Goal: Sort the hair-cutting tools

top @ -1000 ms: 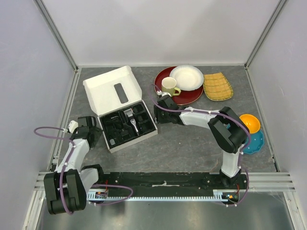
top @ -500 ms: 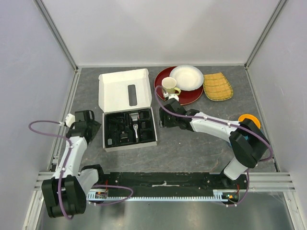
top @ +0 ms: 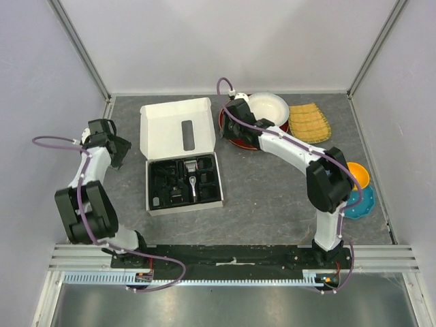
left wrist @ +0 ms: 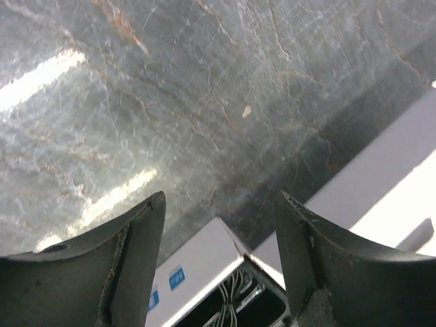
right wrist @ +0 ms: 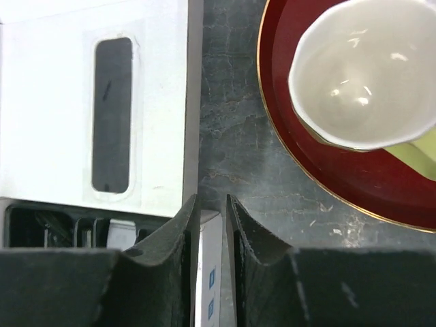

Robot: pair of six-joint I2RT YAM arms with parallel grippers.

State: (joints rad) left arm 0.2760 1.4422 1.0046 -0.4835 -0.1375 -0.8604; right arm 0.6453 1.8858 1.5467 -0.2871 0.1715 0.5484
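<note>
Two arms stretched toward the far half of the counter (top: 272,197). Left pincer (left wrist: 219,197) released, fingers spread wide over bare grey stone, just left of the white box (top: 182,208), nothing between them. Right pincer (right wrist: 211,201) clenched to a narrow slit, grasping nothing, hovering above the strip of counter between the lid (right wrist: 54,102) and the red plate (right wrist: 286,143), mug (right wrist: 354,75) on that plate to the right. Hair clipper (top: 192,176) lying in the black tray (top: 210,193) just near of the lid, silver end toward the far side, dark comb guards (top: 163,182) slotted to its left. Rest of the tray too dark to sort out.
</note>
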